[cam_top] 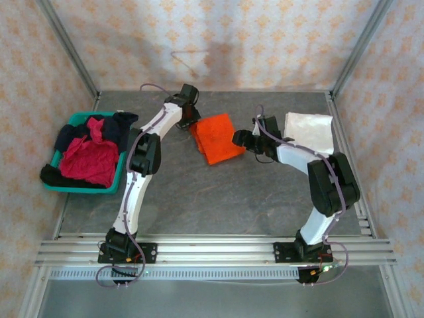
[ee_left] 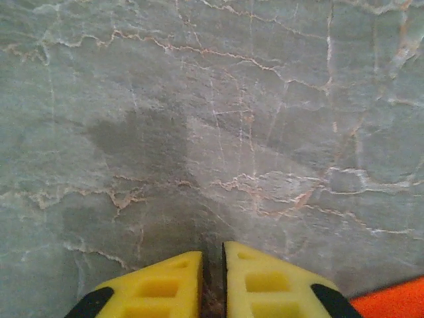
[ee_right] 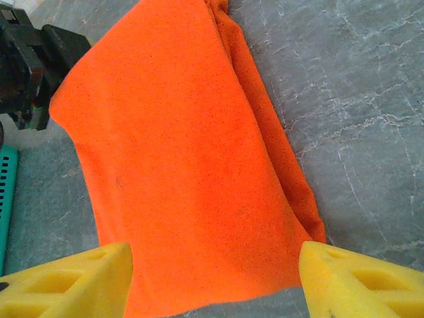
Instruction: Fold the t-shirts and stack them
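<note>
We judged the orange t-shirt [cam_top: 217, 138] folded, lying mid-desk [cam_top: 218, 199]. The right gripper [ee_right: 213, 257] hung wide over its edge; the left gripper [ee_left: 213, 257] sat pinched together, empty, beside it. The next move probably called for stacking it on the white t-shirt [cam_top: 310, 129].

From above I see a folded orange shirt [cam_top: 217, 138] lying mid-desk [cam_top: 218, 199], between the tips of my two arms. A white shirt [cam_top: 309, 131] lies far right. A crimson shirt [cam_top: 89, 162] and dark shirts [cam_top: 69, 136] fill the basket [cam_top: 79, 189] at left.
</note>
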### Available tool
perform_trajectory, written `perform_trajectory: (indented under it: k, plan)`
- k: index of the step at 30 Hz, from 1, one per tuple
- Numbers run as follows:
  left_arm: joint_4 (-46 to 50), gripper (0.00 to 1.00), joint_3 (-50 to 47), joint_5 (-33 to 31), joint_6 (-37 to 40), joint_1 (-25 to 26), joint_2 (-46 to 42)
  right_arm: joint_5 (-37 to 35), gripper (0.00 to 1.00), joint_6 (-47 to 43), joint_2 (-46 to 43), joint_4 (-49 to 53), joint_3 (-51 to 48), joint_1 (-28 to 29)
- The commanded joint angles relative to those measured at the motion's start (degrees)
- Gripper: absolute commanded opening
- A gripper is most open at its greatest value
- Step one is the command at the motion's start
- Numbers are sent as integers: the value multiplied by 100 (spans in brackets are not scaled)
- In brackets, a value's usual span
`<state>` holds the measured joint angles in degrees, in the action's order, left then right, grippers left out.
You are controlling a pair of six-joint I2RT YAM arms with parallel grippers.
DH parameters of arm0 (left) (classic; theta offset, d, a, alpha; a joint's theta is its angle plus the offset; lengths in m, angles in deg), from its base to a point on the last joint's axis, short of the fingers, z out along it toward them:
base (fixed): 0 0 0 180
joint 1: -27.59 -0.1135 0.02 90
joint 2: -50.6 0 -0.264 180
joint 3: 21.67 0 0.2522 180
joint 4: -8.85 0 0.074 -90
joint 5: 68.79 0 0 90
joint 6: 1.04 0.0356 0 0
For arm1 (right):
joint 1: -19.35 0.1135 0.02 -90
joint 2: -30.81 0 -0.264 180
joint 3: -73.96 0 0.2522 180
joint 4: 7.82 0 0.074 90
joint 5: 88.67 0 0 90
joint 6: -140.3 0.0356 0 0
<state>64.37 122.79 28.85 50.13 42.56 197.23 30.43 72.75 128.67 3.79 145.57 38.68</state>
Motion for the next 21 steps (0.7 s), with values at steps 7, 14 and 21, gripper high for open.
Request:
perform_trajectory:
  k: [7, 14, 21]
  plan:
    - [-431, 2, -1814, 455, -248, 248, -1185, -489, 67, 79, -661, 261, -200, 41]
    - [-1074, 1, -3573, 539, -602, 569, -2236, -559, 66, 288, -455, 859, 211, 74]
    - [-2187, 1, -5042, 834, -1117, 925, -2928, -1100, 66, -23, -224, 1463, 789, 600]
